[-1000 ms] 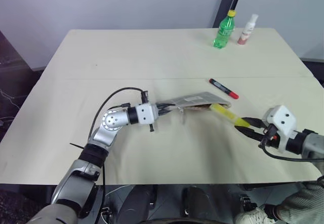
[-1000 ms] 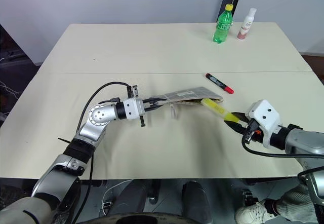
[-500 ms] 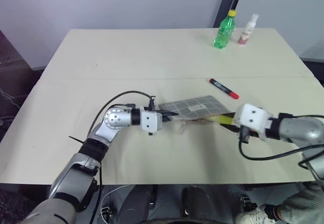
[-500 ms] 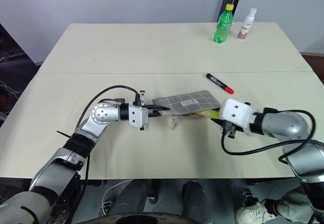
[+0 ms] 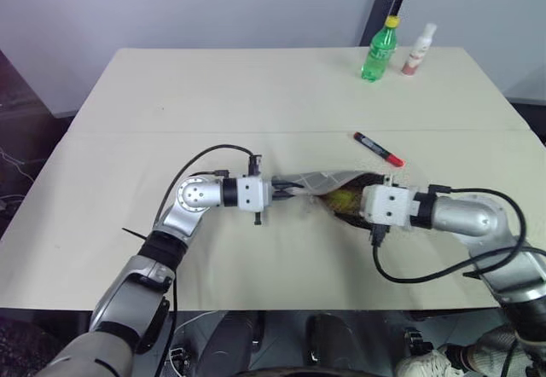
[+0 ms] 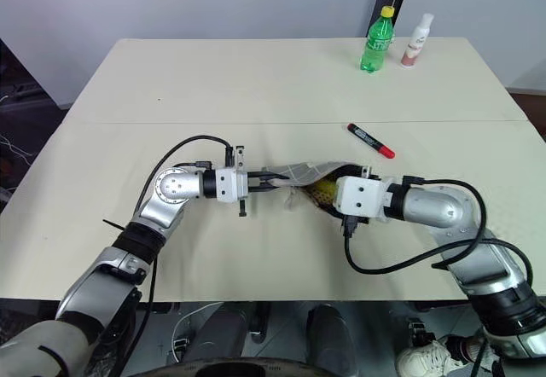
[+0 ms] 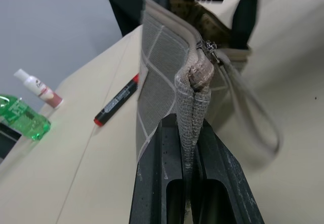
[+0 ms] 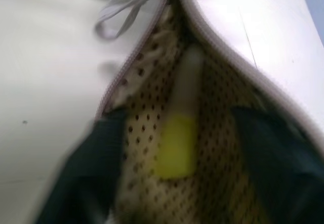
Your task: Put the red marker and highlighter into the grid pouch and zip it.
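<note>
- The cream tabletop [image 5: 256, 95] fills the head view, with the action in the middle of the frame.
- Centre frame, the grid pouch [image 5: 317, 180] hangs off the surface with its mouth gaping toward the right.
- From the left, the left end effector [image 5: 286, 191] is pressed together on the pouch's end seam; in the left wrist view the fabric sits pinched between its black fingers [image 7: 152, 183].
- From the right, the right end effector [image 5: 351, 206] is pushed into the pouch mouth, fingers spread wide apart.
- The highlighter [image 8: 177, 143] lies inside the pouch on the dotted brown lining, free between those spread fingers.
- The red marker [image 5: 376, 148] lies on the tabletop, right of centre, just above the pouch.
- Upper right: a green bottle [image 5: 378, 50] beside a small white bottle [image 5: 417, 50].
</note>
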